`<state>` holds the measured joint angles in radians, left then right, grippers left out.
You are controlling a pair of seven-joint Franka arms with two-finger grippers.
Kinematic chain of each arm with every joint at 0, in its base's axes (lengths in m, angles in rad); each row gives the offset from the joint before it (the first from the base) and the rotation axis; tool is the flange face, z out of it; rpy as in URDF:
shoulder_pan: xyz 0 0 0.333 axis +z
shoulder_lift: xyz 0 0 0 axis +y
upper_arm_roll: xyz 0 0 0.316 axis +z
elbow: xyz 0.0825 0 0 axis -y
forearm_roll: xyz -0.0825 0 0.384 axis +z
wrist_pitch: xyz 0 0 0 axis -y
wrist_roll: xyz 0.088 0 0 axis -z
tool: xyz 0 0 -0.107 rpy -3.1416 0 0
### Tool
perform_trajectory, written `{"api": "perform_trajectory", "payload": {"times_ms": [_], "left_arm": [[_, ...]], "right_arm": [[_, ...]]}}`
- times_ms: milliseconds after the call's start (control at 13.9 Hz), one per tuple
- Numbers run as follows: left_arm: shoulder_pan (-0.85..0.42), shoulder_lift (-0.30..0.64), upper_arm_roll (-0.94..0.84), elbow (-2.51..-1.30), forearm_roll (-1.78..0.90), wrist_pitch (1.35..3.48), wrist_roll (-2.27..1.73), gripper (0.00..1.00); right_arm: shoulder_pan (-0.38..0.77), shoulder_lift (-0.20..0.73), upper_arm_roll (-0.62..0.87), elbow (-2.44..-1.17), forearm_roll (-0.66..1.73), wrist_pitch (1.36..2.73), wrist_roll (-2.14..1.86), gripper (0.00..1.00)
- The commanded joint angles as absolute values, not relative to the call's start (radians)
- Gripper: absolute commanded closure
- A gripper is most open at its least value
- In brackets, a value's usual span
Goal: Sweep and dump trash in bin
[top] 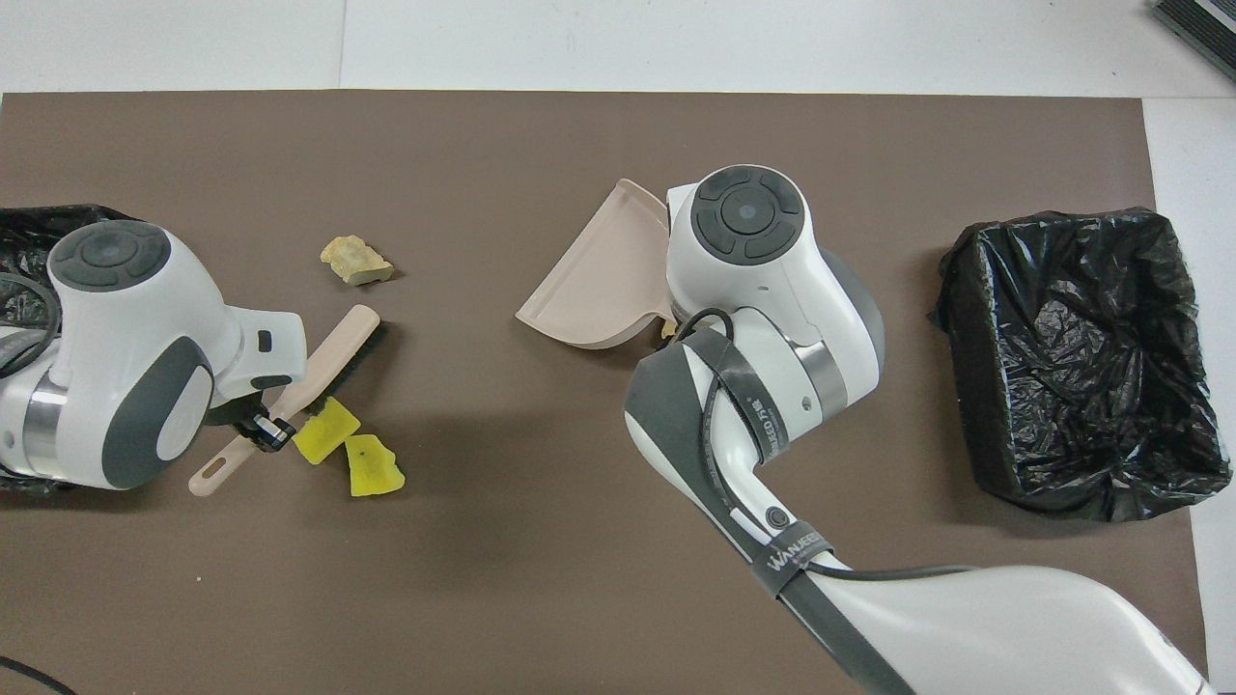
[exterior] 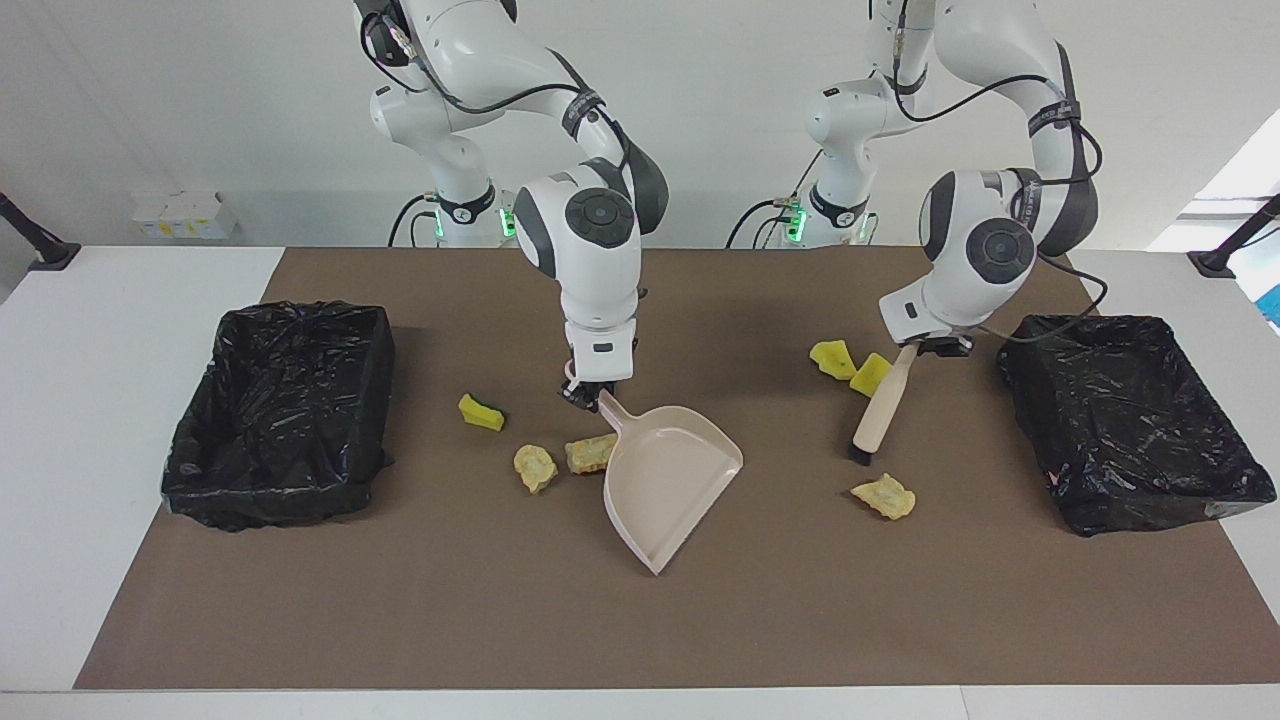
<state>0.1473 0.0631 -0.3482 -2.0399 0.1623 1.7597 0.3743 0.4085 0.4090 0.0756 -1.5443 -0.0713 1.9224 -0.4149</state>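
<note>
Facing view first: our right gripper (exterior: 588,392) has its jaws closed on the handle of the beige dustpan (exterior: 665,478), which sits tilted with its open mouth turned toward the left arm's end of the surface, probably so trash can be brushed into it. Our left gripper (exterior: 925,347) is clamped shut on the handle of the brush (exterior: 880,410), bristles down on the brown mat (exterior: 400,600) and angled toward the pan. Of the trash, two yellow-green sponge wedges (exterior: 850,365) lie touching each other just beside the brush handle, where we judge a stroke could carry them toward the pan. A pale wrinkly lump (exterior: 884,496) lies near the bristles, farther from the robots. Two more pale lumps (exterior: 560,460) sit beside the pan's back wall, and another sponge wedge (exterior: 480,412) lies nearer the bin (exterior: 280,410) at the right arm's end. A second black-lined bin (exterior: 1130,420) stands at the left arm's end. Nothing is in the pan yet.
</note>
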Motion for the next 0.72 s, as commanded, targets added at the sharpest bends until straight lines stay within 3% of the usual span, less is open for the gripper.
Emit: {"api": "perform_trajectory", "payload": {"times_ms": [0, 646], "left_arm": [[0.066, -0.009, -0.334, -2.059, 0.166, 1.747, 0.292, 1.00], [0.156, 0.092, -0.328, -1.956, 0.183, 1.998, 0.282, 1.00]], "right_arm": [[0.385, 0.376, 0.086, -1.572, -0.046, 1.911, -0.556, 1.00], [0.379, 0.370, 0.083, -1.643, -0.067, 2.072, -0.997, 1.00]]}}
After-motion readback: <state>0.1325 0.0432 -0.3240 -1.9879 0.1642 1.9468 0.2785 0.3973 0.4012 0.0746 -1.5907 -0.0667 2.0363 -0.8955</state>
